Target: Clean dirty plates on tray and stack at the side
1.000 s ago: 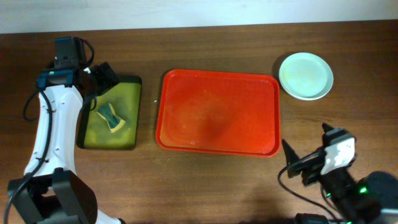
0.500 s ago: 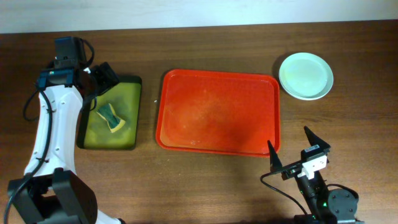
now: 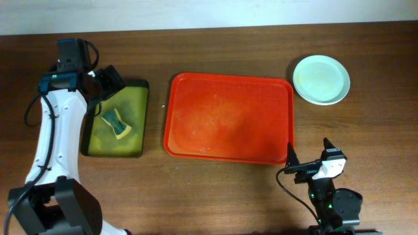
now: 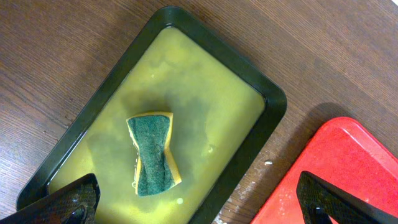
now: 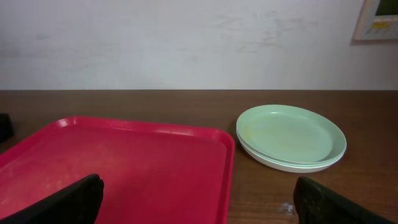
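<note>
Your plates (image 3: 321,79) sit stacked near the far right corner of the bench (image 3: 209,192), just off the red tray (image 3: 228,117) at mid-bench, while your left jaws hang released over the sponge (image 4: 153,152) by the left edge and your right jaws, also released, sit near the front edge.

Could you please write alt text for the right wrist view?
A stack of pale green and white plates sits on the brown table, just right of an empty red tray. The right gripper, open, frames the lower corners; a white wall stands behind.
</note>
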